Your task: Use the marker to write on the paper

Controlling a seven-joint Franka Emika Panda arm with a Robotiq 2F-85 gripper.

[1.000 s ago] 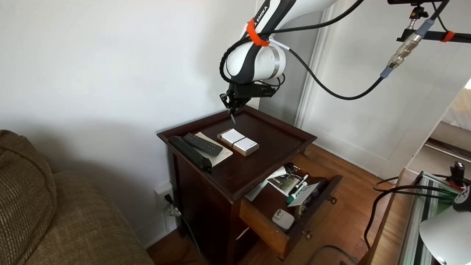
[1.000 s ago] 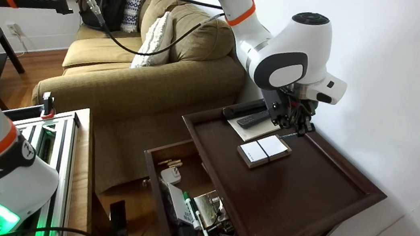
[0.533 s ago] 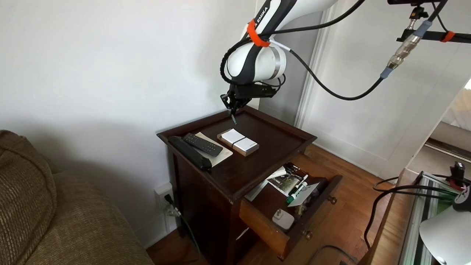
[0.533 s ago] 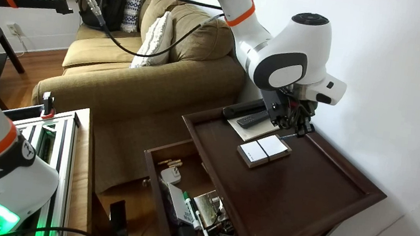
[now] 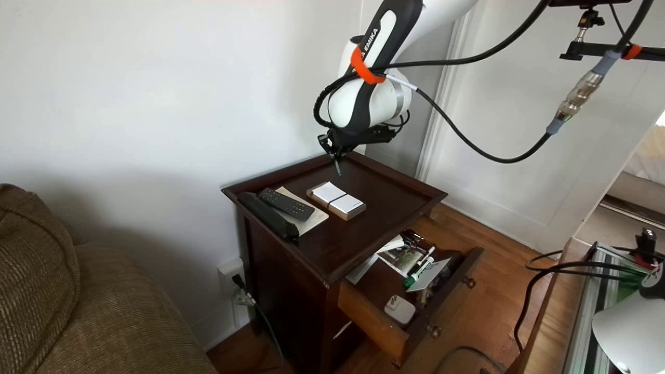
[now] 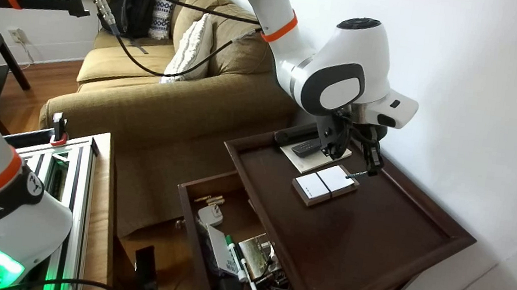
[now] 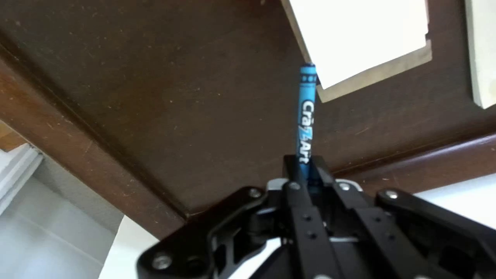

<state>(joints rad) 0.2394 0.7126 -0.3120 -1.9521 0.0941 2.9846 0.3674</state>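
My gripper [image 7: 306, 166] is shut on a blue marker [image 7: 306, 116] printed with white letters. The marker points out from the fingertips, and its tip lies over the paper's near corner edge in the wrist view. The paper [image 7: 360, 35] is a white sheet on a brown pad with a dark band across it. It lies flat on the dark tabletop in both exterior views [image 5: 328, 192] [image 6: 334, 178]. In an exterior view the marker [image 6: 359, 174] slants with its tip over the paper's edge. I cannot tell whether the tip touches. The gripper [image 5: 336, 157] is above the tabletop near the wall.
A black remote [image 5: 287, 203] lies on a cream sheet [image 5: 311, 222], with a long black bar [image 5: 267, 215] beside it. The tabletop has a raised rim [image 7: 97, 151]. The wall stands close behind the gripper. An open drawer [image 6: 245, 243] with markers and cards sticks out below.
The arm has moved forward from the wall side. The marker's tip has come from beside the paper to over its edge. The paper and other objects have not moved.
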